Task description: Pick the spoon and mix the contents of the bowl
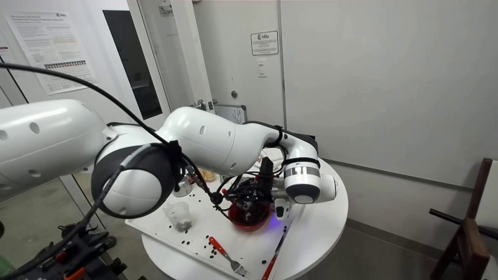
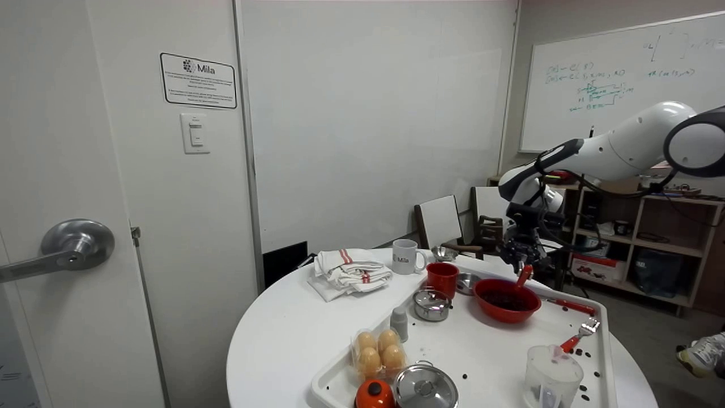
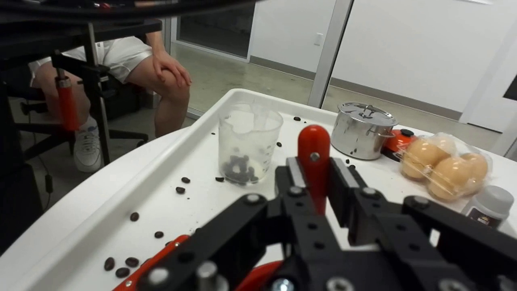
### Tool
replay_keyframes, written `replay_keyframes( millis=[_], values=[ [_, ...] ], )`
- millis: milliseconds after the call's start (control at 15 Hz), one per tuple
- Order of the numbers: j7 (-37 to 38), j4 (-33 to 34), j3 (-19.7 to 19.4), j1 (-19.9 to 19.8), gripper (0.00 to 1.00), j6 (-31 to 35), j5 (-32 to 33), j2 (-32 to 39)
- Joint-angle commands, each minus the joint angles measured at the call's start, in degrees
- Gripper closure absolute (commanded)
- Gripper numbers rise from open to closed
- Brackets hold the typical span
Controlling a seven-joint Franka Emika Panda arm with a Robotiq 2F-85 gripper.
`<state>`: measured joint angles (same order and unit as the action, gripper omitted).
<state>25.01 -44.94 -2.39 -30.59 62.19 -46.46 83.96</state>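
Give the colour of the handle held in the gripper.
Red; the handle shows best in the wrist view.

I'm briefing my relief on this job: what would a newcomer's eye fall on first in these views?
Probably the white arm, reaching over the white table in both exterior views. Next, the red handle clamped in the gripper, slanting over the red bowl in an exterior view. Then perhaps the dark beans scattered on the white tray around the clear measuring cup.

Arm (image 1: 210, 138) extended, wrist (image 1: 302, 177) bent; hand (image 3: 316, 174) nearly level, fingers (image 3: 344, 173) clamped.
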Motion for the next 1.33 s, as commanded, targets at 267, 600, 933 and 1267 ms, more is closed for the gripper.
replay_keyframes(
  millis=[267,600,933,1267],
  values=[
    [-0.8,3.5,0.8,5.2,0.93,0.6,2.8,0.0],
    [-3.9,2.3,1.9,7.3,0.93,-1.4,5.8,0.0],
    [-10.0,-0.8,1.9,6.7,0.93,-6.8,9.3,0.2],
    [-9.0,-2.8,1.0,2.9,0.93,-4.4,7.0,0.3]
  ],
)
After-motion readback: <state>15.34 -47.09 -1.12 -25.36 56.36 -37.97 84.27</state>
